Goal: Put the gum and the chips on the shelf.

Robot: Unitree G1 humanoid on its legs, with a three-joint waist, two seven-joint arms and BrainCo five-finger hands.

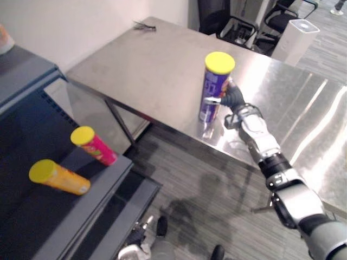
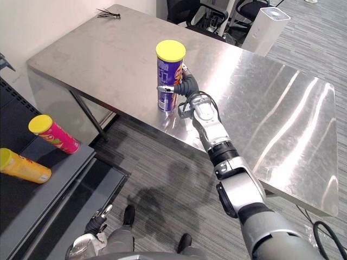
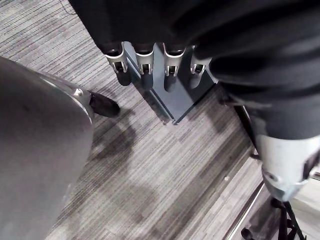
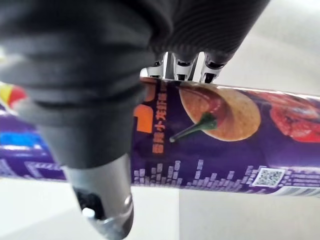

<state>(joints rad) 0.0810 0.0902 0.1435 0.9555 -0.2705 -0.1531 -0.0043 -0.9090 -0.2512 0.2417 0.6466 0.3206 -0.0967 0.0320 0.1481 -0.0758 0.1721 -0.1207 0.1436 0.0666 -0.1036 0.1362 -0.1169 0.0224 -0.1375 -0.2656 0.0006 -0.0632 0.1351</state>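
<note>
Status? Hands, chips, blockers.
Right hand closing on purple chips can, upright on table. Left hand open, low. Pink can, orange can standing on shelf.

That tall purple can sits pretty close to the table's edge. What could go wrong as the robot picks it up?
1. The purple can is tall and stands near the front edge of the table. If the right hand closing round it slips, the can may tip and fall to the floor.
2. A pink can and an orange can stand upright on the shelf. A bump while placing another could knock them over.
</note>
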